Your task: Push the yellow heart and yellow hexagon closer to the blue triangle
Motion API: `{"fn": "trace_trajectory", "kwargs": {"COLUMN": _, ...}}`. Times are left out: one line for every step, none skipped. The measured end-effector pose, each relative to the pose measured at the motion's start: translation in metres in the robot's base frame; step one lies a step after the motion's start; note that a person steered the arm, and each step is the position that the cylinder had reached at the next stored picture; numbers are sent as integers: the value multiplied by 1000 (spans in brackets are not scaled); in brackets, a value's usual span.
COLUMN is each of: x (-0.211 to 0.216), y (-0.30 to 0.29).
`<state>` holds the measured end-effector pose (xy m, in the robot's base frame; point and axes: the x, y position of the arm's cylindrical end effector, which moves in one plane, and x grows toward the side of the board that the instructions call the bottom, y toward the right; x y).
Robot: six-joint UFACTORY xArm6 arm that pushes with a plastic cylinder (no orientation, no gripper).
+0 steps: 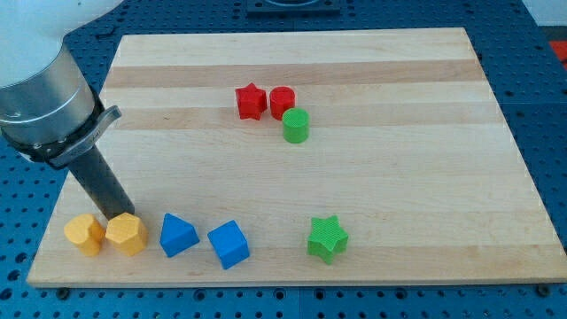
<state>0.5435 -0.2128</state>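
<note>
We are resting our dark, smooth rod on a pale wooden worktop (399,204) whose long grain bands are running from the view's left to the view's right, above a blue perforated base (549,115). My tip (119,217) is sitting at the view's lower left, at the far side of the yellow hexagon (127,234), which is touching the yellow heart side by side. The end effector is a bare rod with nothing to clench or release, so it is grasping nothing. Just beside the hexagon, toward the view's right, the blue triangle (178,235) is standing with a narrow gap between them, and a blue cube (229,245) is lying near it, tilted. A green star (328,238) is sitting farther right. Near the view's top, a red star (251,101) and a red cylinder (282,101) are touching, with a green cylinder (296,126) pressing against the red one. All blocks are showing matte, finely ribbed faces.
</note>
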Motion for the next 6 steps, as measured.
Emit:
{"fn": "trace_trajectory", "kwargs": {"x": -16, "y": -7}}
{"fn": "trace_trajectory", "kwargs": {"x": -20, "y": -39}}
{"fn": "trace_trajectory", "kwargs": {"x": -8, "y": -79}}
{"fn": "trace_trajectory", "kwargs": {"x": 19, "y": -87}}
{"fn": "trace_trajectory", "kwargs": {"x": 28, "y": -76}}
{"fn": "trace_trajectory", "kwargs": {"x": 28, "y": -52}}
